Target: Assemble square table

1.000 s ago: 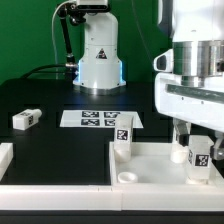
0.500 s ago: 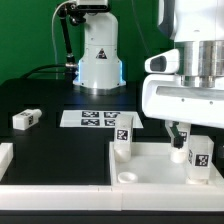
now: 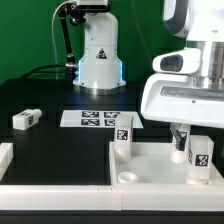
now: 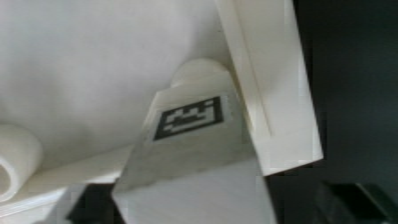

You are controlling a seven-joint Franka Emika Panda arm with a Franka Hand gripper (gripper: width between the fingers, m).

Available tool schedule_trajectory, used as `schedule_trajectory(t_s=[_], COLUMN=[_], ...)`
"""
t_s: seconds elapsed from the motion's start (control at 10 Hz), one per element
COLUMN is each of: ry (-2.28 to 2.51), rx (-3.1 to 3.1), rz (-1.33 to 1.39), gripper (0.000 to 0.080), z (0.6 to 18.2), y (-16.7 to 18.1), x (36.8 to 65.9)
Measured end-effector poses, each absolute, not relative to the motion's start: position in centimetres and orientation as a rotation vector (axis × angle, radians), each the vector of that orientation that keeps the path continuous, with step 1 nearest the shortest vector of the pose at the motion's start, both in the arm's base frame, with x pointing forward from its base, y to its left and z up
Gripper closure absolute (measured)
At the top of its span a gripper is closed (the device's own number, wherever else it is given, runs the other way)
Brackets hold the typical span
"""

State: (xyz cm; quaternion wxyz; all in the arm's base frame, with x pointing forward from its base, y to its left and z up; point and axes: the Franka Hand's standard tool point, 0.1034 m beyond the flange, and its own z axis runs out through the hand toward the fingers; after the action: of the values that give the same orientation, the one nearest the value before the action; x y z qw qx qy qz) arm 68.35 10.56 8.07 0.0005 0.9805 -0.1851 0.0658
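Note:
The square table slab [image 3: 150,160] lies white and rimmed at the exterior view's right, with an open round socket [image 3: 128,177] near its front. One tag-marked leg block [image 3: 122,139] stands on its far-left corner. A second leg block [image 3: 200,156] stands at the slab's right side. My gripper [image 3: 193,143] is straight over this block, with its fingers down beside the block's top. In the wrist view the same leg [image 4: 187,120] runs between my dark fingers [image 4: 80,205], and my gripper [image 4: 192,208] is still open, closing around it. A third leg block [image 3: 25,119] lies loose on the black table.
The marker board [image 3: 98,119] lies behind the slab. The robot base [image 3: 98,60] stands at the back. White border bars run along the front [image 3: 60,196] and at the left edge [image 3: 5,157].
My hand has turned almost in place. The leg block under it stays in the same spot. Nothing else has moved.

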Motion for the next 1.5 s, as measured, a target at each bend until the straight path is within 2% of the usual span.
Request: schedule_trajectory(t_s=[0.2, 0.5, 0.9, 1.1, 1.2, 1.3, 1.5], ry=[-0.747, -1.060, -2.225, -2.463, -2.530, -2.546, -2.491], rx=[3.049, 2.966, 2.365, 2.157, 2.071, 2.052, 2.117], rz=[0.207, 0.204, -0.001, -0.035, -0.038, -0.041, -0.032], gripper=[0.0509, 0.0509, 0.0509, 0.0508, 0.0434, 0.0434, 0.0182], z=[8.1, 8.0, 7.8, 7.6, 7.6, 7.5, 7.5], y=[10.4, 10.1, 9.5, 9.2, 9.3, 9.4, 9.4], x=[68.4, 68.3, 67.8, 67.5, 67.4, 67.4, 67.4])
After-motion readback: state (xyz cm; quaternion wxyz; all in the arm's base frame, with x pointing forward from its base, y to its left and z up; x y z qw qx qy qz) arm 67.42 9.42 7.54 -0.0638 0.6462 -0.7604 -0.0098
